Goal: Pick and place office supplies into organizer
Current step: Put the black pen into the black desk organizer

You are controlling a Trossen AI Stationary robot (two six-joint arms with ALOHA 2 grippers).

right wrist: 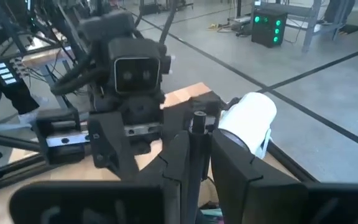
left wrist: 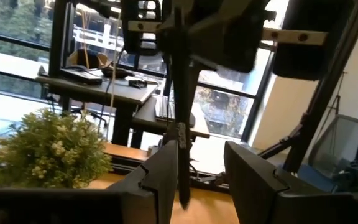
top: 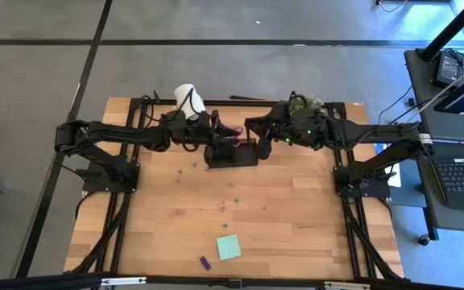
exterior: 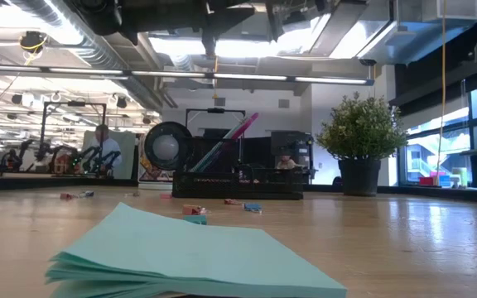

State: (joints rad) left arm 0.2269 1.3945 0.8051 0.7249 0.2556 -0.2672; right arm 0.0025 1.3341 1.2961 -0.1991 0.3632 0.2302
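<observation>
Desk supplies and organizer, both grippers working at the tray

Sticky pad (exterior: 197, 252) is lying nearest, its near corner cut off; organizer (top: 230, 155) is sitting mid-table, contents half hidden. Right gripper (right wrist: 199, 134) is clamping a black pen (right wrist: 198, 121) upright over it; left gripper (left wrist: 199, 168) is holding its fingers apart beside that pen.

Table (top: 296, 209): pale wood planks, smooth, slight sheen in the low view. Sticky pad (exterior: 197, 257): matt mint-green paper, stacked sheets. Organizer (exterior: 238, 184): black, looks like matt plastic. Arms and both end effectors: dark matt plastic, fingers (right wrist: 235, 168) smooth. Pen (right wrist: 197, 155): black, smooth. Roll (right wrist: 247, 118): white, matt. Table frame (top: 353, 217): black metal.
</observation>
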